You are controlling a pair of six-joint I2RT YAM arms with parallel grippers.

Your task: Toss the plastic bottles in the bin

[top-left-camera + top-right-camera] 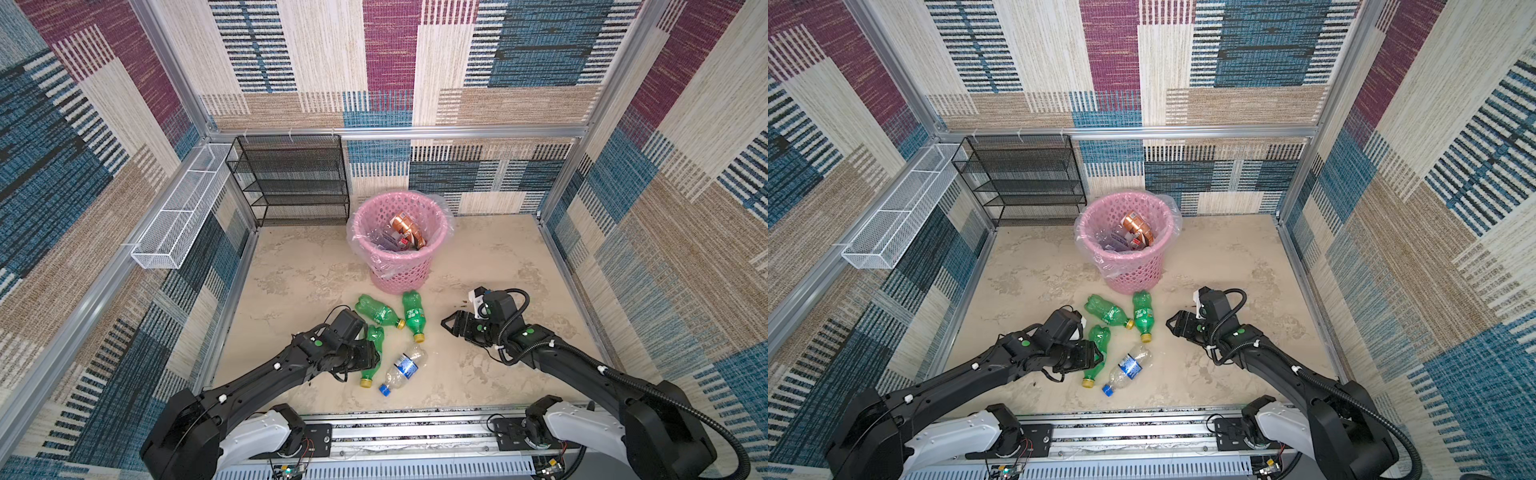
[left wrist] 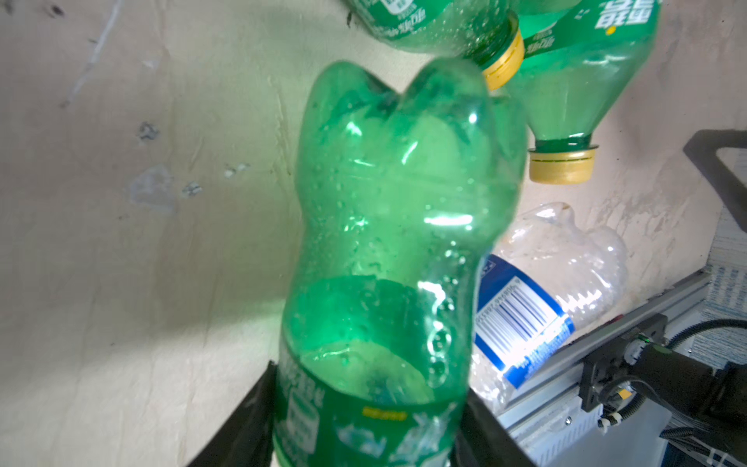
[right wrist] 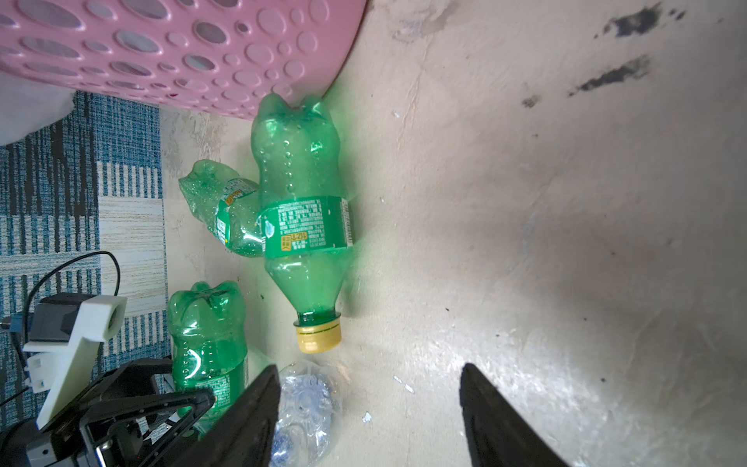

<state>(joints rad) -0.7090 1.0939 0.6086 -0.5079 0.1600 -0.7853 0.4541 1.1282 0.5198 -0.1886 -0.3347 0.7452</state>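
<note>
Four bottles (image 1: 413, 316) remain on counter (image 1: 498, 257); several already lie inside bin (image 1: 403, 272). Your left hand (image 1: 372, 355) clamps one green bottle (image 1: 376, 334); right hand (image 1: 449, 323) gapes, empty. Three unclaimed.

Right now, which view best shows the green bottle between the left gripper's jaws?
The left wrist view: the green bottle fills it, with the left gripper closed on its label. Both top views show only its ends past the gripper. The right wrist view shows its base end.
</note>
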